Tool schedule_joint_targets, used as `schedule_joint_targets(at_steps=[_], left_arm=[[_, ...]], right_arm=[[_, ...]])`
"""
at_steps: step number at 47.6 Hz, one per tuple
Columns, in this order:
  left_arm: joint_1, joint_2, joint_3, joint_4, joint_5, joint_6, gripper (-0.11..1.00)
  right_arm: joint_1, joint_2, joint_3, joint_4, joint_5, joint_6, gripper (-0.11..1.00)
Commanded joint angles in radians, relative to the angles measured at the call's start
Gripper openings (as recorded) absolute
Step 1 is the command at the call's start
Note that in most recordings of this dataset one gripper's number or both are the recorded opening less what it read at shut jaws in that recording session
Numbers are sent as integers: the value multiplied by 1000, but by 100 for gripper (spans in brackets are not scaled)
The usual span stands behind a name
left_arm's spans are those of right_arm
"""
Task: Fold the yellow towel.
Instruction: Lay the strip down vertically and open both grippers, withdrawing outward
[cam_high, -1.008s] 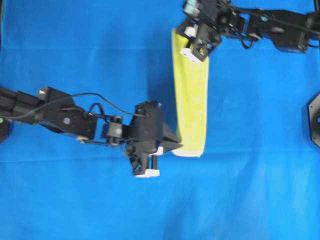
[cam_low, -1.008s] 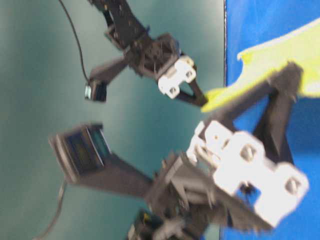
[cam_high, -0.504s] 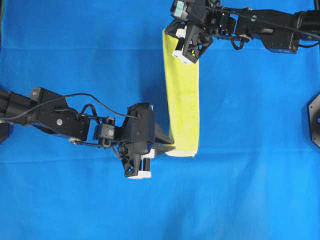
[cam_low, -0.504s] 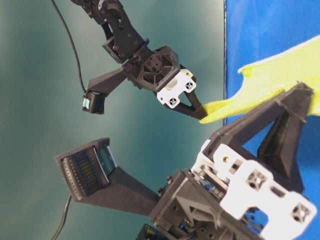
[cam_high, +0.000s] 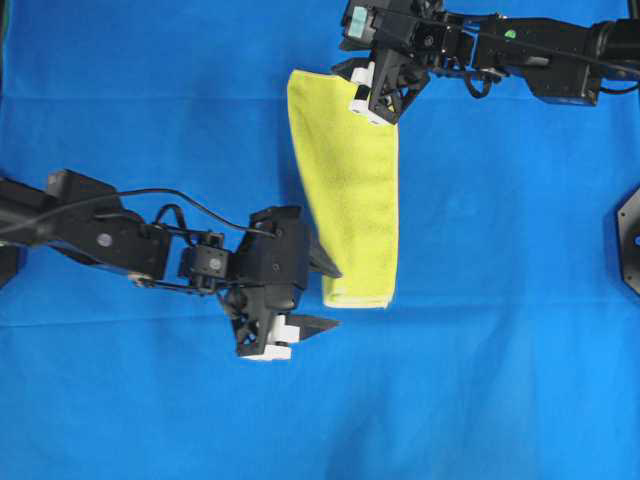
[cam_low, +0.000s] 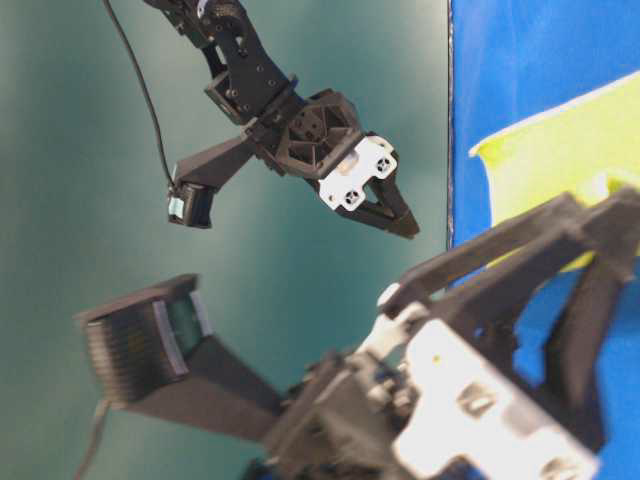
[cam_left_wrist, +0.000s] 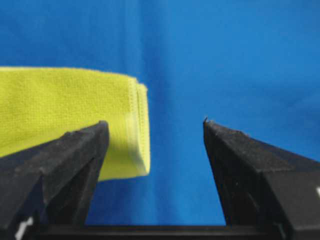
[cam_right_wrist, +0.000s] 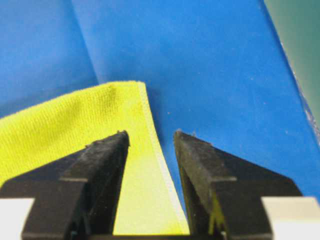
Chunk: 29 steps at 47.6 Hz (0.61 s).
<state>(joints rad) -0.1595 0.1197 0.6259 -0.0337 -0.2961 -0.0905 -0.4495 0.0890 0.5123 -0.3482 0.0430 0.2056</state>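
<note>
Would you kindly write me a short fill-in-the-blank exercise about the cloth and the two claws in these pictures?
1. The bright yellow-green microfibre towel lies folded into a long strip on a large ____ sheet.
2. The left claw has its jaws ____, holding nothing.
3. The right claw hovers at the towel's ____ end in the overhead view.

Missing words: blue; open; top

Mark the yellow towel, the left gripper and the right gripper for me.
yellow towel (cam_high: 350, 190): overhead view, middle of the folded strip.
left gripper (cam_high: 327, 298): overhead view, gap between its open fingertips, beside the towel's near end.
right gripper (cam_right_wrist: 151, 140): right wrist view, gap between the fingertips, over the towel's hemmed edge.
</note>
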Motion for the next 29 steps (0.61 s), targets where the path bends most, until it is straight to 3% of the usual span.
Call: schedule_joint_targets(at_steps=[1, 13, 29], left_arm=[[-2, -87, -11, 2, 60, -2, 72], [2, -296, 58, 5, 149, 15, 71], [167, -583, 285, 5, 95, 58, 71]], right_arm=[[3, -67, 2, -2, 12, 0, 46], [31, -261, 109, 2, 26, 12, 47], [67, -594, 368, 38, -89, 63, 47]])
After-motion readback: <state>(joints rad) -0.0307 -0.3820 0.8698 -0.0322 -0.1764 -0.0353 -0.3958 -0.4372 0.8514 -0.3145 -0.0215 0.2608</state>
